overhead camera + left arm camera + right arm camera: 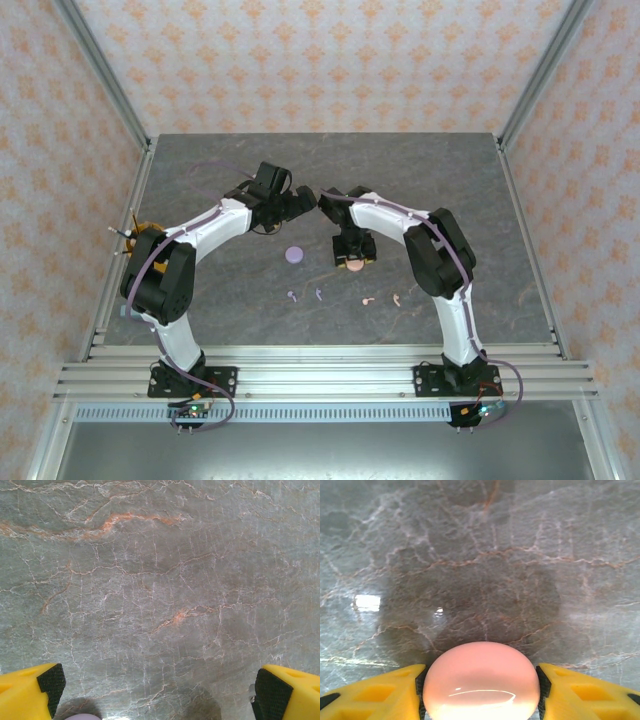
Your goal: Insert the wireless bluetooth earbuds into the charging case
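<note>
Four earbuds lie loose in a row on the table, while the right gripper clasps the pink case between its fingers and the left gripper hangs spread wide near the purple case.

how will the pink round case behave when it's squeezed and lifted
The pink case looks glossy and domed, so it may slip out from between the fingers. Its smooth, rounded shell probably stays rigid. It is small beside the right arm, so it's likely light.
</note>
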